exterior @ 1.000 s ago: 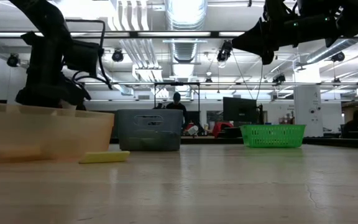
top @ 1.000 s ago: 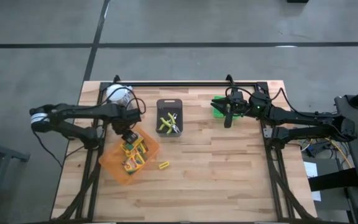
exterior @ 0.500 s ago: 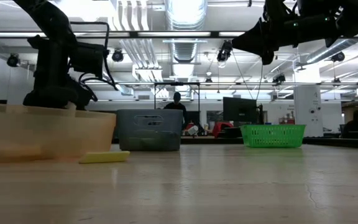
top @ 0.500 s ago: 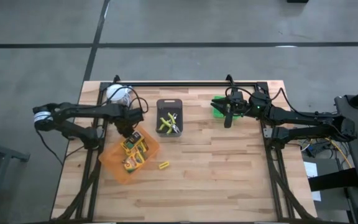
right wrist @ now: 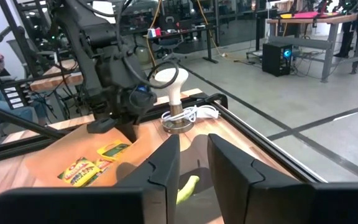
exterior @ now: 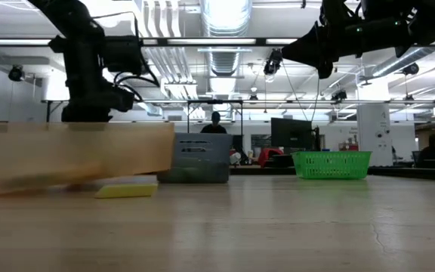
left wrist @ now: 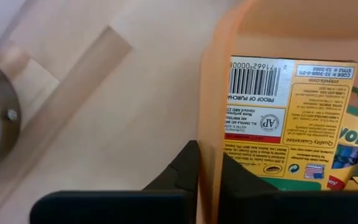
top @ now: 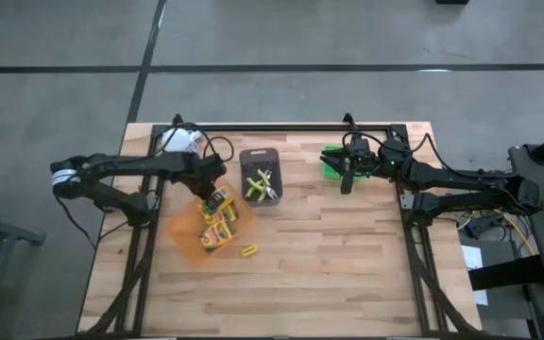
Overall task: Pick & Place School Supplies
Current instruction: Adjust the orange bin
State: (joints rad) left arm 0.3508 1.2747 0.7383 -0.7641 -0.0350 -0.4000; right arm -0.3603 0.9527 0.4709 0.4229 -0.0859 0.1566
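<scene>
Gripping the wall of the orange tray (top: 189, 247), my left gripper (top: 208, 190) has its 2 fingers (left wrist: 182, 171) closed on the thin orange rim, 1 finger outside and 1 inside. From the table-height camera the tray looks tilted, its far end raised off the wooden table (top: 348, 264). Inside the tray lie several crayon boxes (top: 220, 222); the one nearest my fingers shows its barcode panel (left wrist: 272, 134) and sits just inside the wall I hold. A short yellow stick (top: 248, 250) lies on the table just beside the tray, on the side away from my left arm. The black bin (top: 260, 177) stands near the tray, toward the table's far edge, with lime-handled pliers (top: 258, 184) inside it. The white-topped metal object (top: 179, 139) stands on the table beyond the tray, close to the back rail.

My right gripper (top: 347, 176) hangs well away from the tray, above the green basket (top: 332, 161), its fingers nearly together with a narrow gap, gripping nothing.
</scene>
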